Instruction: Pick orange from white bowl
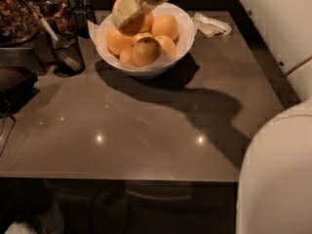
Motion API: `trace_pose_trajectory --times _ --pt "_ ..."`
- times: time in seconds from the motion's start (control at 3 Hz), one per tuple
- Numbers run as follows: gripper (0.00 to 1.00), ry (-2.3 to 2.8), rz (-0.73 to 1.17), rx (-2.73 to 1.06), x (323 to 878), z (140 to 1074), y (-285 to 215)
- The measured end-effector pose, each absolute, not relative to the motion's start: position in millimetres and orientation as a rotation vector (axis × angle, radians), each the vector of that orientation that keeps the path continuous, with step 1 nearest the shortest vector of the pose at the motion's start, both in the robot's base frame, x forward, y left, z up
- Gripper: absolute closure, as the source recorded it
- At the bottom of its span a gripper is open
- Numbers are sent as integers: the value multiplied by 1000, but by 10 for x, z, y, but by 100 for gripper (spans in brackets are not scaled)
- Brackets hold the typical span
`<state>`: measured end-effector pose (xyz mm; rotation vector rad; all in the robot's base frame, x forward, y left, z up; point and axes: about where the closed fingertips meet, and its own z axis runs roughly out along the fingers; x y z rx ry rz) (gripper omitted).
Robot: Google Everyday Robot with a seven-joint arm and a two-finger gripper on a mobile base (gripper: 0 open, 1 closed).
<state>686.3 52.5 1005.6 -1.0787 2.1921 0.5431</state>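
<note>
The white bowl (pixel 183 43), lined with crinkled white paper, stands at the back middle of the table and holds several oranges. My gripper (pixel 129 14) reaches in from the top edge over the bowl's back left part. A pale yellow finger pad (pixel 126 8) lies against the large orange (pixel 143 21), which shows on both sides of the pad and sits higher than the other fruit. The gripper looks shut on this orange. Its far finger is hidden behind the fruit.
A dark mesh cup (pixel 68 52) with utensils stands left of the bowl. Clear jars of brown food (pixel 14 13) are at the far left. Crumpled paper (pixel 212 24) lies right of the bowl. My white arm (pixel 278 169) fills the lower right.
</note>
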Motion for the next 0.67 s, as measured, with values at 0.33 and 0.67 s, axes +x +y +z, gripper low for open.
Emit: trace_pose_trajectory --times 0.33,0.67 --pt "100 2107 594 -1066 6597 10181 459" --pt "100 2115 575 -1008 6714 10055 321"
